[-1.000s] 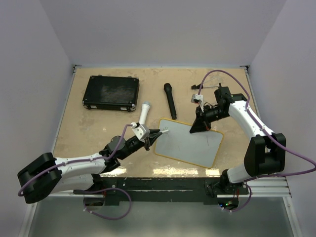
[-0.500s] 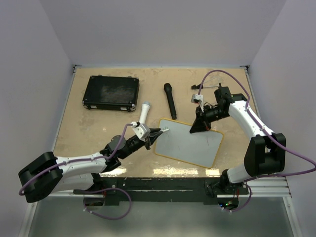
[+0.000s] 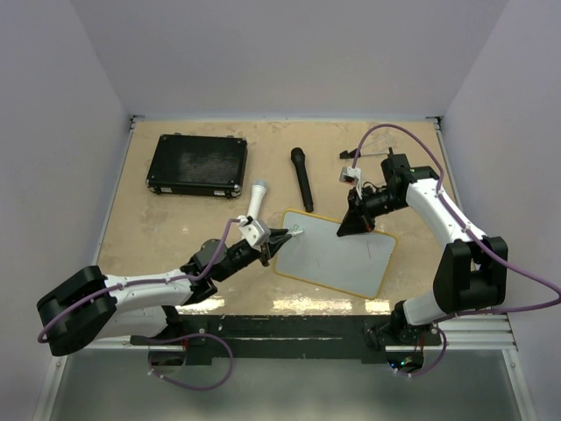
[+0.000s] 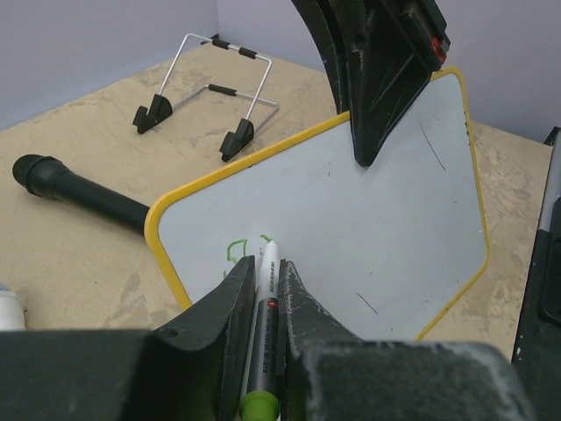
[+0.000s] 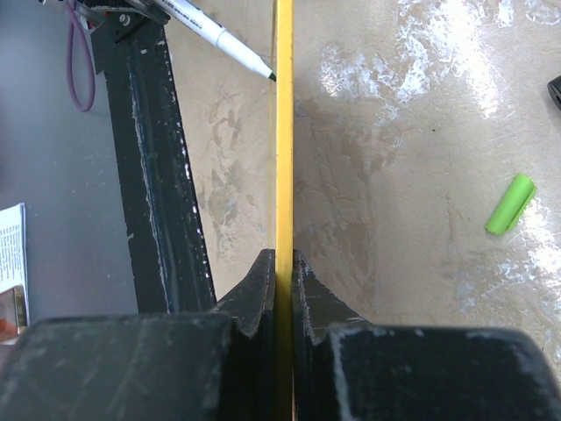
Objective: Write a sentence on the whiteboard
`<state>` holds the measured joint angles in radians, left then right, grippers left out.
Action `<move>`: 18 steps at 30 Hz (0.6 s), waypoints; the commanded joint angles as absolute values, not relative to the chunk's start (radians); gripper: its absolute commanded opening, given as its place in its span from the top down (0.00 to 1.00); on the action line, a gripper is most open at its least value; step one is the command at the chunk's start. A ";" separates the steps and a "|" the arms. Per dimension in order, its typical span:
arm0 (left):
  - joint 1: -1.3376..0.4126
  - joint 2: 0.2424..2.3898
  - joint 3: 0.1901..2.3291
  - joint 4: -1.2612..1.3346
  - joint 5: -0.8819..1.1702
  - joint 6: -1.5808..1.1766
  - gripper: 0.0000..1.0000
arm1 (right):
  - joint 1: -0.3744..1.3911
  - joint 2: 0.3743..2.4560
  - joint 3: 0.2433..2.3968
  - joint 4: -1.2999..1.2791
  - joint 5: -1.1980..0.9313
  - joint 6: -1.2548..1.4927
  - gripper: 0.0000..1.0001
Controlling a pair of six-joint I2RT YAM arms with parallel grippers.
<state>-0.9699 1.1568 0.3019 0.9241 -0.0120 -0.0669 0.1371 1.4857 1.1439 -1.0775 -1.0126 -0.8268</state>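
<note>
Your left gripper is closed narrow on a marker, with the white tip poking out past the fingers and resting at the far left corner of the whiteboard. Your right gripper is pinched on the yellow rim at the far edge. The board is held up above the table right of centre, close to the arms, and seems tipped up a little at the held edge, though I can't tell for certain.

Only a couple of green strokes show beside the tip, so I'd judge the sentence barely begun.

- Keep the right arm rigid, because any give there will smear your letters.
- Press lightly. The tip sits near the corner, where a firm push could pivot the board in the pinch.
- Make the letters small and work away from the corner toward the right gripper. Leave room for a second line.
- Lift the tip cleanly between letters rather than dragging it.
- Watch the left wrist view for ink actually appearing. If a stroke comes out faint, lower the tip slightly rather than tilting the marker.
</note>
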 commanded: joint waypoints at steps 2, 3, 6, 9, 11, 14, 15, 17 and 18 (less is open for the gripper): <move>-0.966 1.147 0.310 0.922 -0.005 -0.067 1.00 | 0.141 1.471 1.164 -1.043 -1.040 -0.896 1.00; -0.966 1.134 0.307 0.934 -0.006 -0.066 1.00 | 0.141 1.470 1.164 -1.043 -1.042 -0.896 1.00; -0.968 1.103 0.296 0.948 0.018 -0.071 1.00 | 0.143 1.473 1.166 -1.043 -1.040 -0.897 1.00; -0.966 1.078 0.298 0.930 0.021 -0.066 1.00 | 0.141 1.473 1.166 -1.045 -1.042 -0.896 1.00; -0.966 1.078 0.295 0.922 0.021 -0.063 1.00 | 0.141 1.473 1.167 -1.045 -1.042 -0.896 1.00; -0.966 1.085 0.284 0.913 0.018 -0.069 1.00 | 0.141 1.471 1.166 -1.043 -1.040 -0.897 1.00; -0.966 1.088 0.282 0.910 0.017 -0.071 1.00 | 0.143 1.471 1.164 -1.045 -1.040 -0.896 1.00; -0.966 1.089 0.276 0.904 0.014 -0.072 1.00 | 0.141 1.471 1.164 -1.043 -1.040 -0.897 1.00; -0.966 1.088 0.276 0.897 0.012 -0.074 1.00 | 0.141 1.473 1.166 -1.045 -1.040 -0.896 1.00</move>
